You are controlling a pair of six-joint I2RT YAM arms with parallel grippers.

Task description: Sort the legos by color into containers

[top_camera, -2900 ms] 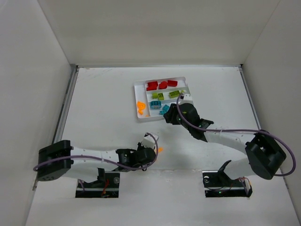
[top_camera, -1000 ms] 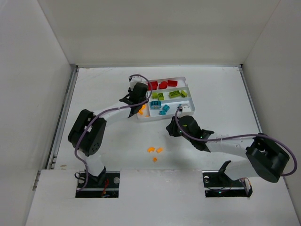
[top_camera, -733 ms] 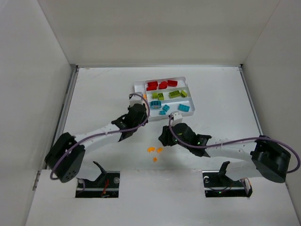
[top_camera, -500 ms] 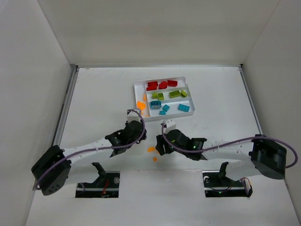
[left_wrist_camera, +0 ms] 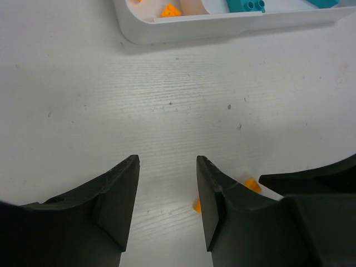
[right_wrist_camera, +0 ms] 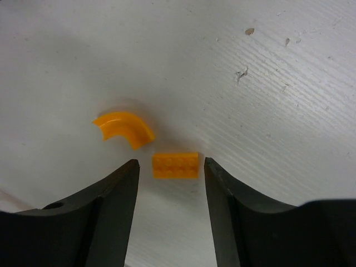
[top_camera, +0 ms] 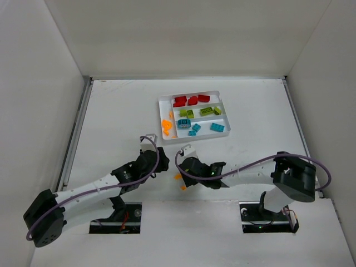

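A small rectangular orange brick (right_wrist_camera: 175, 165) lies flat on the surface between the fingers of the right tool (right_wrist_camera: 170, 167), which is released: its jaws stand on either side of the brick with a slight gap on each side. A curved orange piece (right_wrist_camera: 123, 127) lies just beside the brick, apart from it. One more orange bit (top_camera: 182, 187) sits on the surface near the arm bases. Farther back is the white tray (top_camera: 225, 111), with red legos (top_camera: 189, 100) in its far slot, lime green ones (top_camera: 200, 112) in the middle slot, teal ones (top_camera: 192, 127) in the near slot and orange pieces (top_camera: 166, 125) in the narrow side slot. The left tool (left_wrist_camera: 167, 164) hovers low, released, with only bare surface between its jaws. The surface (left_wrist_camera: 167, 100) is white with a fine wood grain and a few dark specks; plain white walls (top_camera: 183, 39) close it in on three sides
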